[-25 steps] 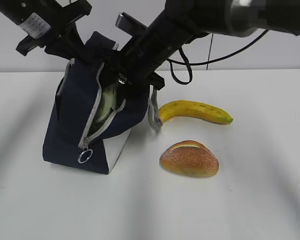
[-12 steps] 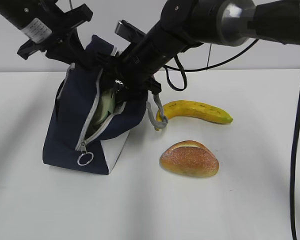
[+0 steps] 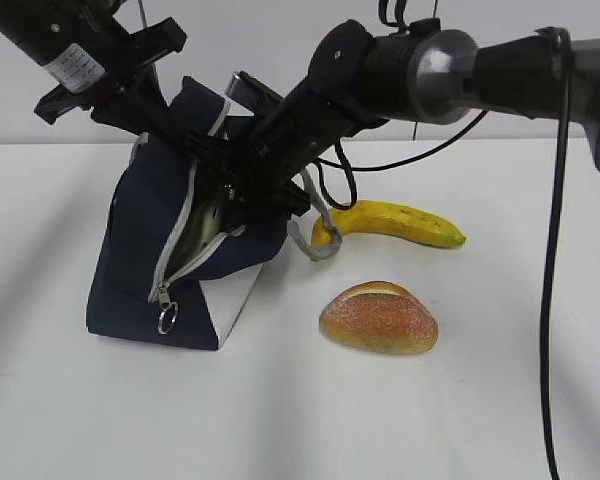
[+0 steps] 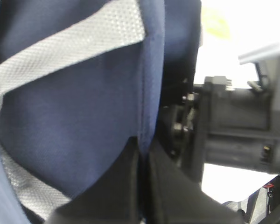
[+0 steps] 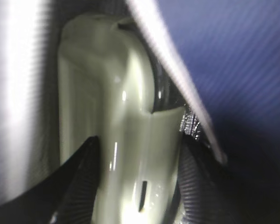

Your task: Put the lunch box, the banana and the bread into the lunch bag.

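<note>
The lunch box [image 5: 126, 154] sat edge-on inside the lunch bag [image 3: 140, 260], its sage-green lid filling the right wrist view, with the right gripper [image 5: 135, 186] clamped across it, one dark finger at 8 o'clock and the other at 4 o'clock. The left gripper [image 4: 142, 158] was pinched together on the navy fabric at the bag's upper rim, holding the mouth apart. To do this step well, I judged the box should go fully past the zipper before release, with the rim kept taut. The banana [image 3: 395, 223] lay on the table [image 3: 480, 400] at the bag's 3 o'clock, the bread [image 3: 378, 318] just nearer the camera.
</note>
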`<move>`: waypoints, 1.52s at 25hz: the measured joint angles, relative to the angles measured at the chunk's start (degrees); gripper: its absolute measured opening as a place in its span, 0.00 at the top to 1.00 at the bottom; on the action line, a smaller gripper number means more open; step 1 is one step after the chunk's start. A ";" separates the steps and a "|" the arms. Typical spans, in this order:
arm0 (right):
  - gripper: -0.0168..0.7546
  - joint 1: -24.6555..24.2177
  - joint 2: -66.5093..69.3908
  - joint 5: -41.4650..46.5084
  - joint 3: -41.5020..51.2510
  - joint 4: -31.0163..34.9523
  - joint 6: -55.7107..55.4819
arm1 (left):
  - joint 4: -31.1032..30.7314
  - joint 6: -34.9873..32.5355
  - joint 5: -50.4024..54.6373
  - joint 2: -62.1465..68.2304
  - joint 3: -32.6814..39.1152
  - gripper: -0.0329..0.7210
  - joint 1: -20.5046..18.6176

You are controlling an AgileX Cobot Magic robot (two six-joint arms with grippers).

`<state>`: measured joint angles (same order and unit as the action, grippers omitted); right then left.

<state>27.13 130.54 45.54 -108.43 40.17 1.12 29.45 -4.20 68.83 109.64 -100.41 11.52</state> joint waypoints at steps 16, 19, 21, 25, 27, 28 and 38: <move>0.26 0.08 1.00 -0.29 -0.67 2.83 2.20 | -2.22 0.00 0.05 0.00 0.00 0.96 -0.16; 0.25 -0.99 0.79 3.51 -1.25 2.83 3.00 | -2.34 0.00 0.12 0.00 0.00 0.96 -0.16; 0.25 -2.16 0.42 7.42 -2.67 2.83 3.61 | -2.34 0.00 0.17 0.00 0.00 0.96 -0.16; 0.26 -5.48 -0.53 17.02 -6.84 2.31 3.83 | -2.39 0.00 0.31 0.00 0.00 0.96 -0.16; 0.27 -7.37 -1.39 21.67 -10.13 0.54 3.91 | -2.39 0.00 0.35 0.00 0.00 0.96 -0.16; 0.28 -8.04 -1.62 22.93 -11.57 -0.66 3.91 | -2.39 0.00 0.35 0.00 0.00 0.96 -0.16; 0.34 -9.60 -11.12 25.54 -15.79 -29.41 4.28 | -2.46 0.00 0.41 0.09 0.00 0.96 -0.18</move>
<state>17.52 119.42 71.08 -124.22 10.76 5.41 27.00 -4.20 69.24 109.73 -100.41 11.34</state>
